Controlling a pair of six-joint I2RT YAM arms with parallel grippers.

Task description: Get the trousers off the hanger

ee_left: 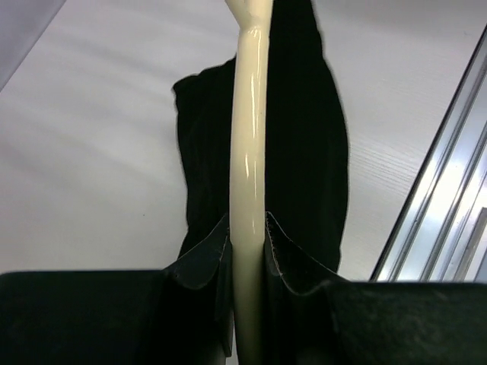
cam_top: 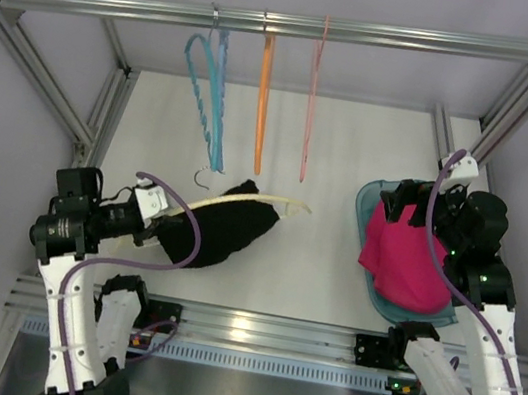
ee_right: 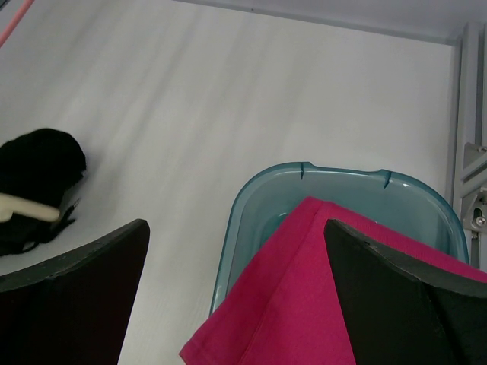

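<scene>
The black trousers hang bunched over the cream hanger, which is held well above the white table at centre left, its metal hook pointing back. My left gripper is shut on one arm of the hanger; the left wrist view shows the cream bar clamped between my fingers with the trousers behind it. My right gripper is open and empty above the teal basin. The right wrist view shows the trousers and a hanger tip far left.
A magenta-pink cloth lies in the teal basin at right. A light-blue hanger, an orange hanger and a pink hanger hang from the metal rail at the back. Frame posts stand at both sides.
</scene>
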